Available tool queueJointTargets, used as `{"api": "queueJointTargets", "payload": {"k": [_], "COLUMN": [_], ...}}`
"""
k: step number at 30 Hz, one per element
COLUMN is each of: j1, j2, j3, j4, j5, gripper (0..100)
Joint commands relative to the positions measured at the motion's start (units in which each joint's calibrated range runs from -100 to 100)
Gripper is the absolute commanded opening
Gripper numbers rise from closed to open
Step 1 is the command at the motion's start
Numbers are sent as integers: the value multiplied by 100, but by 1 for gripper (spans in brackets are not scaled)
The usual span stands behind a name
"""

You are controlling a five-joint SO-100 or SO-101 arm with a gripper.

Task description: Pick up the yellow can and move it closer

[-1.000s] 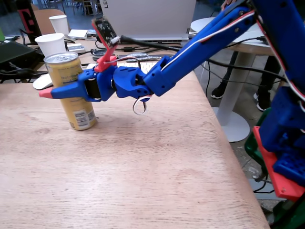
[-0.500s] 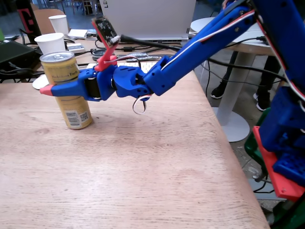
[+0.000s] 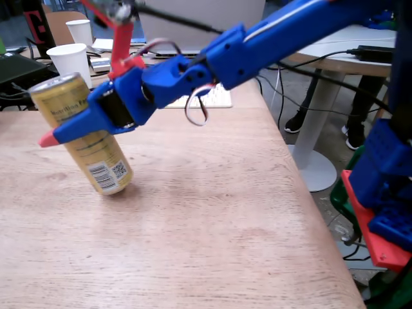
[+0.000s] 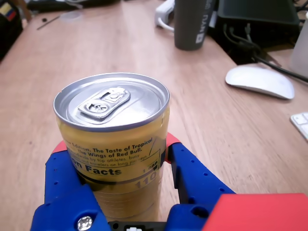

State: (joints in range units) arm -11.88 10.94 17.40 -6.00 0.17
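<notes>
The yellow can (image 3: 77,132) hangs tilted just above the wooden table (image 3: 193,219), its silver top leaning to the upper left in the fixed view. My blue gripper (image 3: 61,125) with red fingertips is shut on its middle. In the wrist view the yellow can (image 4: 115,144) fills the centre, pull tab up, with one blue finger (image 4: 65,187) on its left and the other on its right, my gripper (image 4: 113,144) clamped around it. The can's bottom edge is close to the table; contact is unclear.
Two white paper cups (image 3: 69,60) stand behind the can at the table's far edge. A white mouse (image 4: 260,81), a grey tumbler (image 4: 192,24) and a keyboard corner (image 4: 301,122) lie beyond. A round white table (image 3: 335,51) stands at the right.
The gripper has closed on the can, lifted and tilted it, and drawn it a little nearer the camera. The arm has risen.
</notes>
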Motion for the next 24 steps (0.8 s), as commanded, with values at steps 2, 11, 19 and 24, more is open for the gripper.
{"api": "queueJointTargets", "payload": {"k": [2, 11, 19, 24], "j1": [-81, -64, -64, -64], "j2": [-1943, -4876, -7449, -8821], "j3": [388, 2682, 4890, 6117], "j4": [239, 1446, 1988, 1988], "j5": [-15, -15, 39, 44], "gripper": [25, 25, 25, 25]}}
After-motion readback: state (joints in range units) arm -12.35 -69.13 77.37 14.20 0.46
